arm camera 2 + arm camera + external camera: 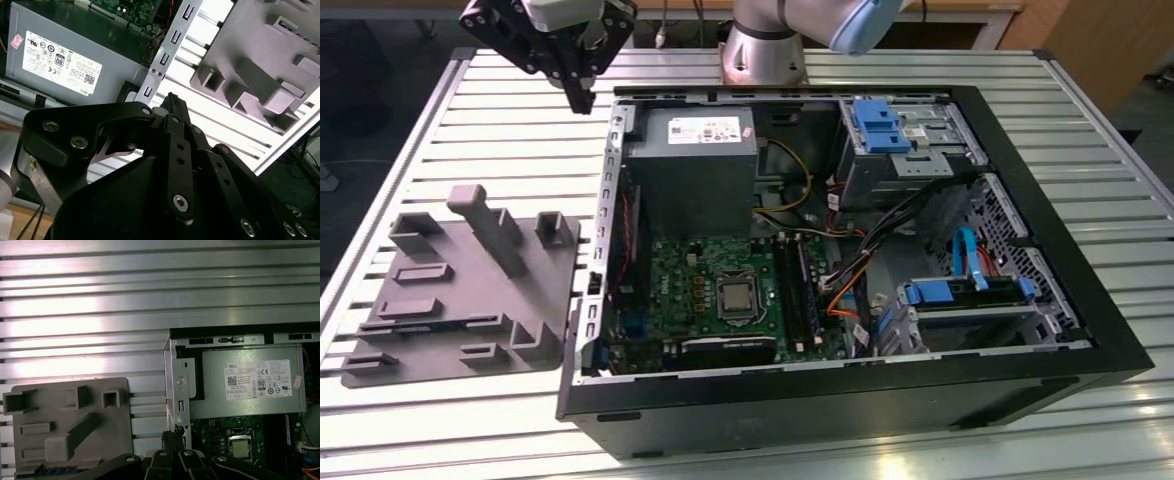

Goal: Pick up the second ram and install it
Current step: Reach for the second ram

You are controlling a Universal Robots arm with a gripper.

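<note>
One slim, dull-grey strip seen edge-on, the second ram (434,322) stands in the tray (480,295) at the exterior view's lower left, well apart from my jaws, pressed together and empty at upper left.

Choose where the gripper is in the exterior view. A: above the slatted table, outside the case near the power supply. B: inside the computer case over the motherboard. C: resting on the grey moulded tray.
A: the gripper hangs over the slatted table just outside the computer case, by the power supply corner, well clear of the grey tray.
</note>
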